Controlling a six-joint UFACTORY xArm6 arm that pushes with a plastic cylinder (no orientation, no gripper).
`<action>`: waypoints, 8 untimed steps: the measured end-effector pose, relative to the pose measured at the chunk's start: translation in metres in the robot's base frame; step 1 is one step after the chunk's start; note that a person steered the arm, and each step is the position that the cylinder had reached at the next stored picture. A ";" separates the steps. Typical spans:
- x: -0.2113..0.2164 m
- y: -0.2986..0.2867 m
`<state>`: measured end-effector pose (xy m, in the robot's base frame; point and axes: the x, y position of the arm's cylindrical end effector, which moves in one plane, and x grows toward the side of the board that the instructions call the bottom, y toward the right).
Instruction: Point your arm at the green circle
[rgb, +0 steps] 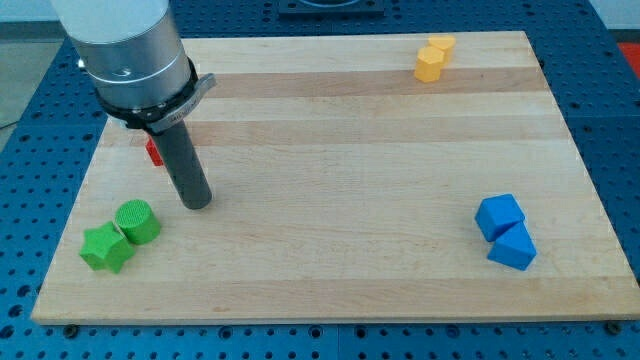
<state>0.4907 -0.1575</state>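
The green circle (137, 221), a short round block, sits near the board's lower left corner. A second green block (106, 248), star-like in shape, touches it on its lower left. My tip (197, 203) rests on the board just to the right of the green circle and slightly above it, with a small gap between them.
A red block (153, 152) is mostly hidden behind the rod at the left. Two yellow blocks (434, 58) sit together at the top right. Two blue blocks (506, 231) sit together at the lower right. The wooden board (330, 150) lies on a blue perforated table.
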 end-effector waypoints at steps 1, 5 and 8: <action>-0.004 0.001; -0.010 -0.032; -0.010 -0.147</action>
<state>0.4807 -0.3049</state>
